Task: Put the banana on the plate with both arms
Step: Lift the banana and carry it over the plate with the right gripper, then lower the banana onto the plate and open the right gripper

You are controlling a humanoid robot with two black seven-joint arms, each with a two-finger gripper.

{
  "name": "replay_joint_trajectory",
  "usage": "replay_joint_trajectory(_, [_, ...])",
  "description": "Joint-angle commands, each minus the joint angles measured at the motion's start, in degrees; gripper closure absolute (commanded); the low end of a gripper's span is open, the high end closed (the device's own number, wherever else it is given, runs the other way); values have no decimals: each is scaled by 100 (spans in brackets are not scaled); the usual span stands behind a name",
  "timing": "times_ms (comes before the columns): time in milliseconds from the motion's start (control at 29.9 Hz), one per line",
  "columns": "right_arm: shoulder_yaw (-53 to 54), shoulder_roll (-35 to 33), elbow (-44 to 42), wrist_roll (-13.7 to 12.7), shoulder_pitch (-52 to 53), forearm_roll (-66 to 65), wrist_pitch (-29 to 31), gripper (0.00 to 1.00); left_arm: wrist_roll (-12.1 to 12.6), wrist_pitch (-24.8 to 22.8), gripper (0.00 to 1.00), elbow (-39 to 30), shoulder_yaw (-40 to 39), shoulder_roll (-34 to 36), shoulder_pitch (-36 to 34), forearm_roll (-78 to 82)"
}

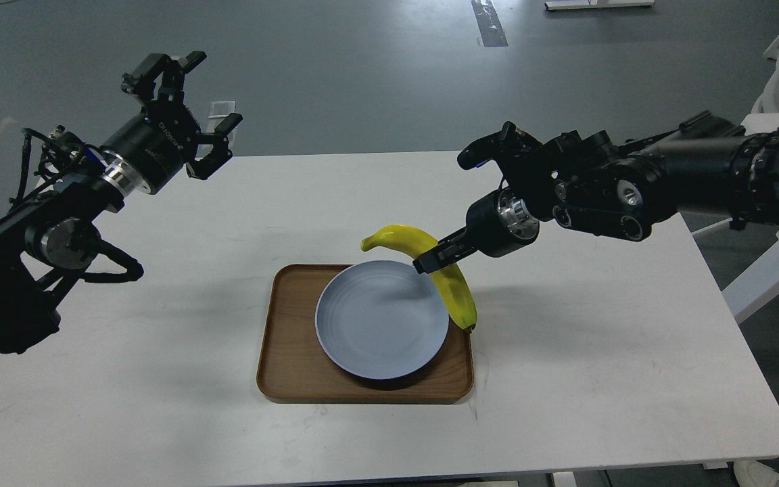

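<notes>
The yellow banana (454, 287) hangs in the air in my right gripper (438, 256), which is shut on its middle. Its stem end points left above the plate's far rim and its dark tip hangs over the tray's right edge. The pale blue-grey plate (376, 325) lies on a brown wooden tray (281, 365) at the table's centre. My left gripper (190, 108) is open and empty, raised over the table's far left corner, well away from the plate.
The white table (599, 379) carries only the tray and plate. Another white table's corner (765, 122) and white chair legs stand at the far right. Grey floor lies behind.
</notes>
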Motion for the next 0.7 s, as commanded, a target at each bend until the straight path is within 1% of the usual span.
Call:
replay_joint_trajectory(0, [-61, 321, -135, -1, -80, 223, 0, 91, 0, 0, 2, 1, -6, -27, 1, 1])
replay_joint_trajectory(100, [-70, 321, -311, -1, -186, 346, 0, 90, -9, 0, 2, 1, -6, -19, 1, 1])
replay_joint_trajectory(301, [-245, 321, -592, -1, -397, 505, 0, 86, -35, 0, 2, -42, -15, 34, 10, 1])
replay_joint_trajectory(368, [-254, 321, -662, -1, -485, 514, 0, 81, -35, 0, 2, -34, -15, 60, 10, 1])
replay_joint_trajectory(401, [-254, 321, -663, -1, -485, 514, 0, 81, -35, 0, 2, -34, -15, 60, 10, 1])
replay_joint_trajectory(468, [-254, 321, -689, -1, -573, 540, -9, 75, -27, 0, 2, -43, -15, 87, 10, 1])
replay_joint_trajectory(569, [-254, 321, -680, -1, -582, 838, 0, 71, -27, 0, 2, -43, -15, 96, 10, 1])
replay_joint_trajectory(669, [-245, 321, -671, -1, -582, 1049, 0, 71, -35, 0, 2, -43, -15, 104, 10, 1])
